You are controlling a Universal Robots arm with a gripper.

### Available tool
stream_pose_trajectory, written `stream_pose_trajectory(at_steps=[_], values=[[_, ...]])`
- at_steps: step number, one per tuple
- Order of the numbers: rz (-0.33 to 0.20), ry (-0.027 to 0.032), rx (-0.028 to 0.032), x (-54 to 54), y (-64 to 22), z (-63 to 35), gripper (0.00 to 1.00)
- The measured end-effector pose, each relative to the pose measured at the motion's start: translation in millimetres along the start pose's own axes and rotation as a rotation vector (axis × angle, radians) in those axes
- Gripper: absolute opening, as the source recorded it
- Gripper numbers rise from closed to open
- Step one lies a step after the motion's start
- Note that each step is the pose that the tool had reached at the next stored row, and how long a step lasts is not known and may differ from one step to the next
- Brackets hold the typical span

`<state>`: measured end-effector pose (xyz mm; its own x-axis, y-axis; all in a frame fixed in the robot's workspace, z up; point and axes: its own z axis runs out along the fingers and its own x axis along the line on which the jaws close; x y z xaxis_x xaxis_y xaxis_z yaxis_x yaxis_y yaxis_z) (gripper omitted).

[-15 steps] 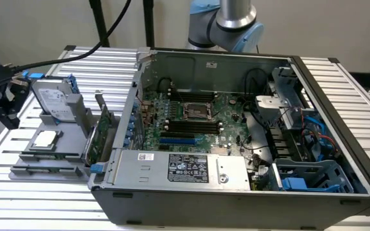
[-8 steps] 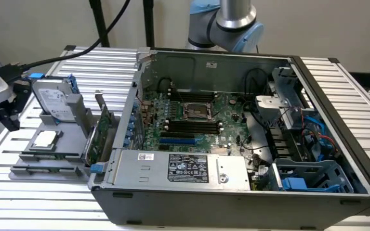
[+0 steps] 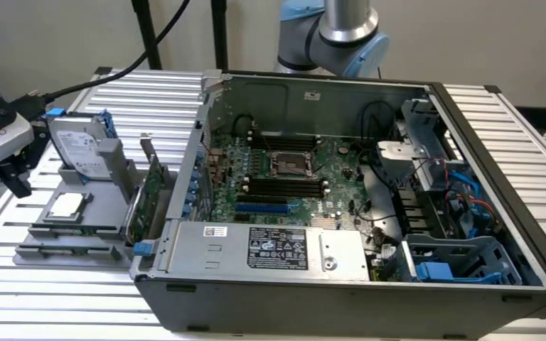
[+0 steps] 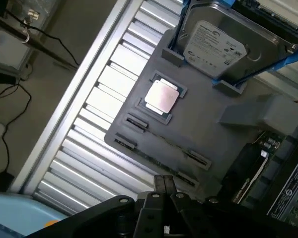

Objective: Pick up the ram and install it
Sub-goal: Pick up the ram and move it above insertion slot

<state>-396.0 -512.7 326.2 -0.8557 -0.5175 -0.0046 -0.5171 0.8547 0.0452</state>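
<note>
Wrist view shows the end effector (image 4: 164,184) clenched on nothing near the ram (image 3: 76,230), which looks light, stiff and fragile, best pinched across its flat faces.

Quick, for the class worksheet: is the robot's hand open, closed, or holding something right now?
Hand: closed, holding nothing, above the grey parts holder.

A robotics lab: opened computer case (image 3: 349,213) on slatted aluminium bench (image 3: 65,298).
</note>
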Motion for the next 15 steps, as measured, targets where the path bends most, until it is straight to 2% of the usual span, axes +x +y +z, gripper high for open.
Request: stream_pose_trajectory(at_steps=[15], values=[[-0.272, 0.0122, -0.0013, 0.0, -0.7, 15.8, 0.00]])
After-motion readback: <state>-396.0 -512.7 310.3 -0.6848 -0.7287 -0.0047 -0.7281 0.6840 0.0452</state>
